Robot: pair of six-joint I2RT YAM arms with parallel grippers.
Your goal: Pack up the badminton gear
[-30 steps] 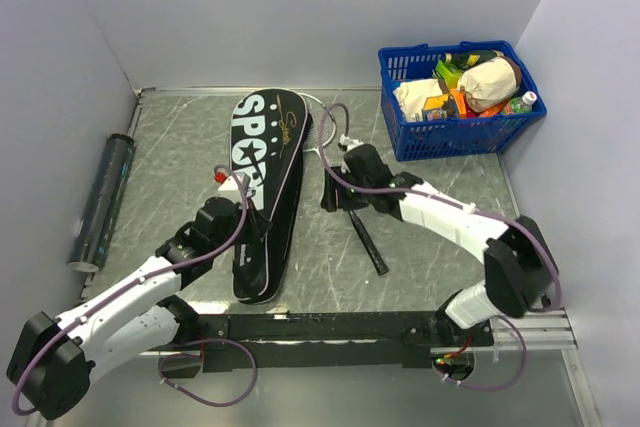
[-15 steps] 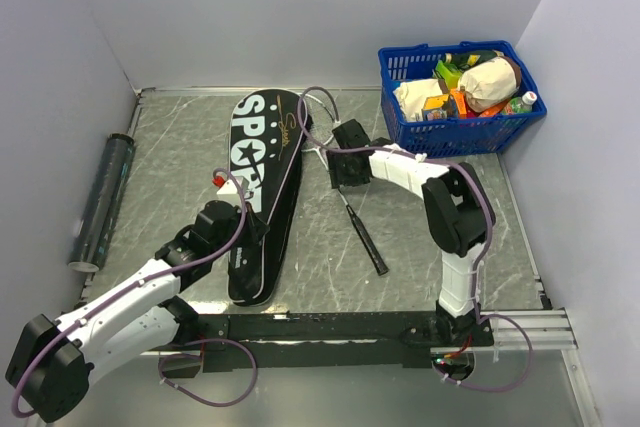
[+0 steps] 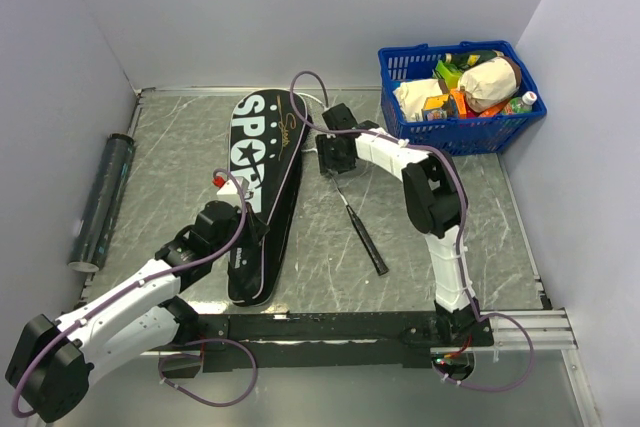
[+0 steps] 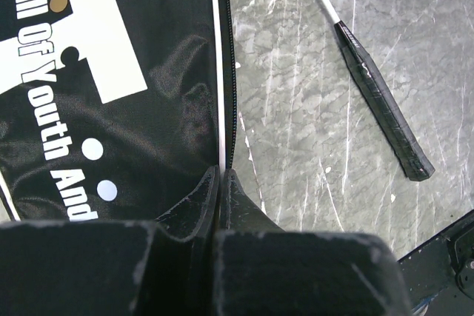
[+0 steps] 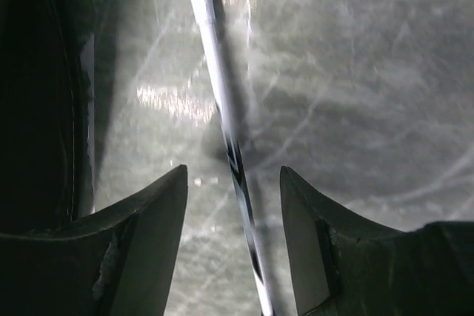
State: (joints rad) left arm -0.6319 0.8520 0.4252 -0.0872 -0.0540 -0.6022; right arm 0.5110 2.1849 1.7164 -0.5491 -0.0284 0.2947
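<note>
The black bag (image 3: 262, 162) lettered "SPORT" lies lengthwise left of centre. My left gripper (image 3: 243, 239) is shut on the bag's zip edge (image 4: 221, 109), and the fabric wrinkles toward its tips (image 4: 220, 173). A thin racket (image 3: 366, 241) lies to the right of the bag, its black handle (image 4: 381, 101) toward me. My right gripper (image 3: 335, 172) hangs open over the racket's shaft (image 5: 222, 109), one finger on each side without touching (image 5: 233, 175). The frame's throat shows at the top of the right wrist view. The dark tube (image 3: 100, 202) lies along the left wall.
A blue basket (image 3: 450, 139) full of groceries stands at the back right corner. Walls close in the table on the left, back and right. The arms' black base rail (image 3: 330, 325) runs along the near edge.
My right arm has folded in and its gripper has slid up the racket's shaft toward the head. The left gripper has stayed shut at the bag's edge, and the bag's near end has shifted slightly left.
</note>
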